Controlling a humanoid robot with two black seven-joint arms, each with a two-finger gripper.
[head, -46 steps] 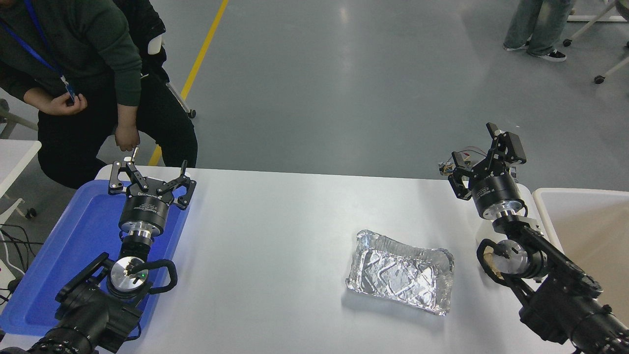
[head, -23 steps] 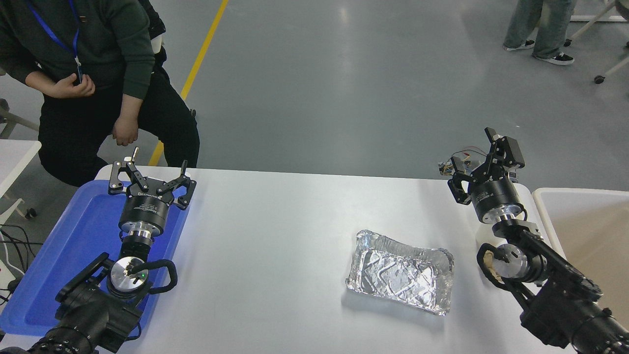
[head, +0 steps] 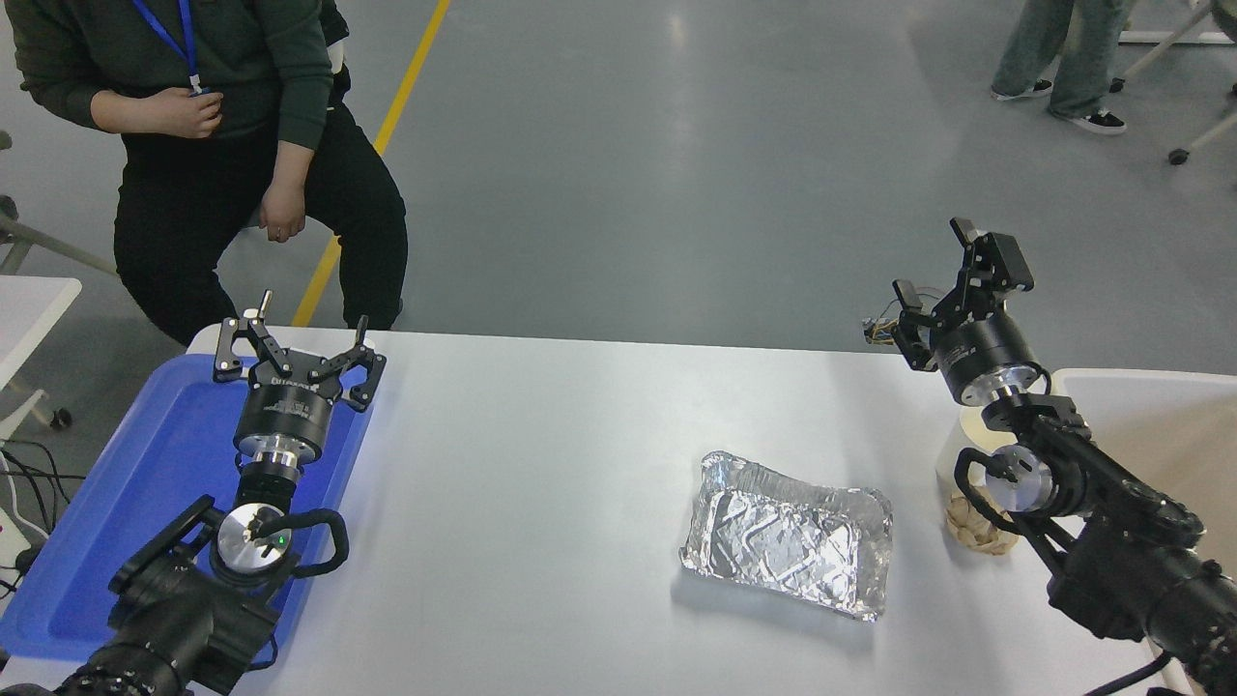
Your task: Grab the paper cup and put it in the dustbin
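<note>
A good part of the paper cup shows, standing on the table right behind my right wrist, which hides the rest of it. The dustbin, with its off-white rim and beige inside, sits at the table's right edge beside that arm. My right gripper is open and empty, raised over the table's far right edge, beyond the cup. My left gripper is parked open over the blue tray at the lower left.
A crinkled silver foil tray lies right of the table's middle. A crumpled brown paper ball rests beside my right forearm. A person sits beyond the far left corner, and another person's legs stand at the top right.
My right gripper has risen and shifted slightly right and farther away, still open. That uncovered the brown paper ball and part of the cup. The seated person moved back from the table.
</note>
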